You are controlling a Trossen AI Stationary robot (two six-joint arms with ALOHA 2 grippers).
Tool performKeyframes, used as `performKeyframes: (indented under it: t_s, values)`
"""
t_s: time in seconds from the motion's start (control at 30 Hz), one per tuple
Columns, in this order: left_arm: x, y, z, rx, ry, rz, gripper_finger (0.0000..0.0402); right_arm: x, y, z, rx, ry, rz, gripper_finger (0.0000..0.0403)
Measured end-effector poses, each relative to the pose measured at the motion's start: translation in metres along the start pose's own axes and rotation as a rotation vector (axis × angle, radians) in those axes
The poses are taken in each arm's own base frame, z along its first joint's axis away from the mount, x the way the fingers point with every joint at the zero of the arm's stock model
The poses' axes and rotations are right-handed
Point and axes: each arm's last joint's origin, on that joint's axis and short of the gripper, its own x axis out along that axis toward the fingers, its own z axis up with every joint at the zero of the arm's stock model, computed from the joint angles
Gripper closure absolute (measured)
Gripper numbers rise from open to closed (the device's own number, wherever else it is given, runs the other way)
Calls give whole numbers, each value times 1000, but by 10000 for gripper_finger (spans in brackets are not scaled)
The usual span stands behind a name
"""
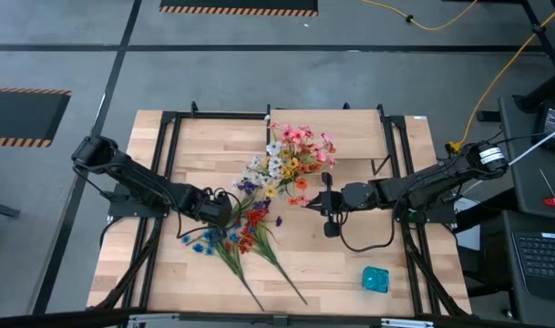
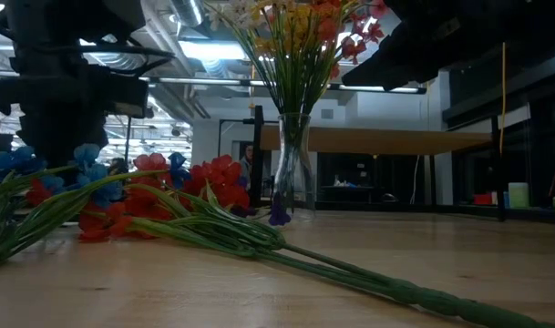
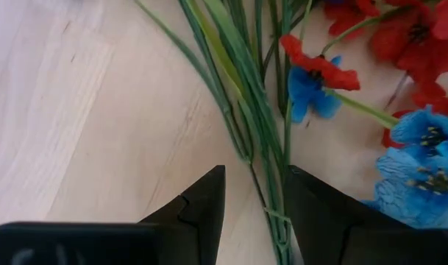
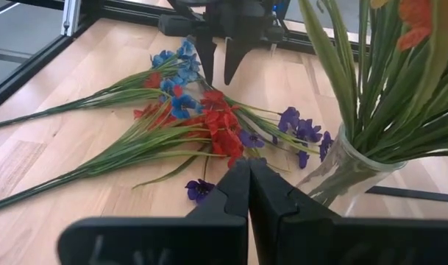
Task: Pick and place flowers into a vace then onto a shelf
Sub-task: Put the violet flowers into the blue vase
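While most of the sprays already stand bunched in the glass vase [image 2: 292,164], a loose heap is left on the butcher-block tabletop [image 1: 350,273] – so the job looks, by my reckoning, a good half done, with the move to the shelf not yet begun. That shelf [image 1: 218,132], a pale board on black posts, runs along the far side of the table, and the vase stands on the tabletop just in front of it, its pink, yellow and white blooms fanning out above. The loose flowers [image 1: 236,232] lie flat near the middle of the table, red and blue heads toward the left arm and long green stems trailing toward the near edge; a few purple blooms [image 4: 301,132] lie closest to the vase foot. The left gripper [image 3: 254,213] is low over this heap, its fingers apart with a few green stems running between them – placed, I judge, to close on a stalk rather than crush a bloom. The right gripper [image 4: 249,193] hangs just beside the vase with its fingers pressed together on nothing, probably waiting near the glass. A small teal object [image 1: 375,279] sits alone near the front right corner, well apart from the work.
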Motion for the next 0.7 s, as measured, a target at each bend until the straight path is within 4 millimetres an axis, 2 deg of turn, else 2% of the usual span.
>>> performKeyframes:
  t_s: [0.4,0.7]
  values:
    - [25,-4,-1,48,58,62,267,0,0,0,0,0,0,400]
    - [26,-2,-4,-34,69,116,277,0,0,0,1,-1,0,400]
